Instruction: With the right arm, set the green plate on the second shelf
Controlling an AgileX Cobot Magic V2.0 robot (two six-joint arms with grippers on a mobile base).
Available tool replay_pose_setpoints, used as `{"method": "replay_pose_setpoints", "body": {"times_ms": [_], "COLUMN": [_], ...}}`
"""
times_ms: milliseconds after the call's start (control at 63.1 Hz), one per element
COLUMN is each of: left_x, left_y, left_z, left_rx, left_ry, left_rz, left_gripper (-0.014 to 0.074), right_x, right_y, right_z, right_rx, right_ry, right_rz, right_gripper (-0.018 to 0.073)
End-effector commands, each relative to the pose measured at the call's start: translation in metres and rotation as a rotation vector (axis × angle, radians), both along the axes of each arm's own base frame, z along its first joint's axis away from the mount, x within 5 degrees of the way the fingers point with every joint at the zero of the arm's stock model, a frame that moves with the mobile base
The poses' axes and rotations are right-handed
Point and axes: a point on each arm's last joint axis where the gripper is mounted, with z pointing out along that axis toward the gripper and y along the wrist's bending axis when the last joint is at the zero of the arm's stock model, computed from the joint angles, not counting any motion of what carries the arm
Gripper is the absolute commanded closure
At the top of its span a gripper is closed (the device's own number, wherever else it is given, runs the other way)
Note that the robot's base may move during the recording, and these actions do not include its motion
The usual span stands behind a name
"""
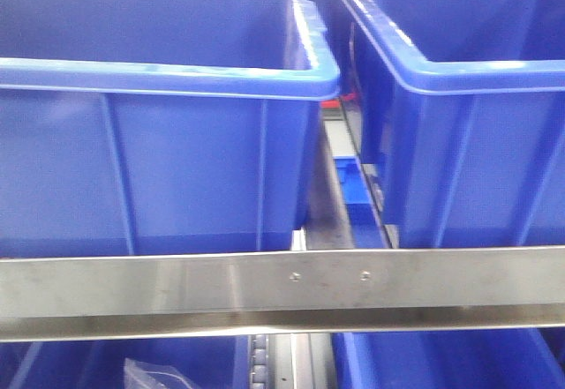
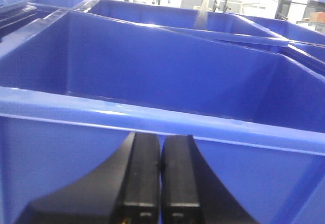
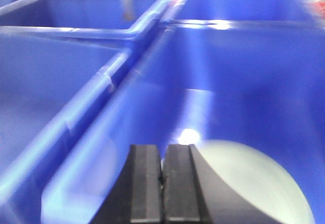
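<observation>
The green plate shows only in the right wrist view, pale and round, low on the right inside a blue crate. My right gripper is shut, its black fingers pressed together with nothing visibly held. The plate lies just beyond and to the right of the fingertips, partly hidden behind the right finger. This view is blurred. My left gripper is also shut and empty, right in front of the outer wall of another blue crate. Neither gripper nor the plate appears in the front view.
Two big blue crates stand side by side on a shelf behind a steel rail. A narrow gap runs between them. More blue crates sit below the rail, and a plastic bag lies at the lower left.
</observation>
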Motion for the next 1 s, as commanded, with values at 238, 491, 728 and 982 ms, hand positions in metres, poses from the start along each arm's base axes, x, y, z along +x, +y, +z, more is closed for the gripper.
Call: {"method": "replay_pose_setpoints", "body": {"times_ms": [238,491,728,982], "left_x": [0.0,0.0,0.0,0.0], "left_y": [0.0,0.0,0.0,0.0], "left_z": [-0.006,-0.006,-0.006,-0.006], "left_rx": [-0.016,-0.016,-0.016,-0.016], "left_ry": [-0.053,-0.053,-0.053,-0.053], "left_rz": [0.003,0.003,0.003,0.003], "left_gripper": [0.0466,0.0466,0.0466,0.0466], "right_x": [-0.027,-0.031,-0.03,-0.03], "right_y": [-0.025,-0.034,-0.021,-0.023], "right_z": [-0.056,-0.056,-0.059,-0.058], "right_rx": [0.036,0.025,-0.021,0.103], "right_ry": [-0.114,-0.14,-0.11,-0.097], "right_rz": [-0.218,-0.381,-0.242,-0.259], "right_gripper": [0.0508,0.0508,0.0508,0.0508]}}
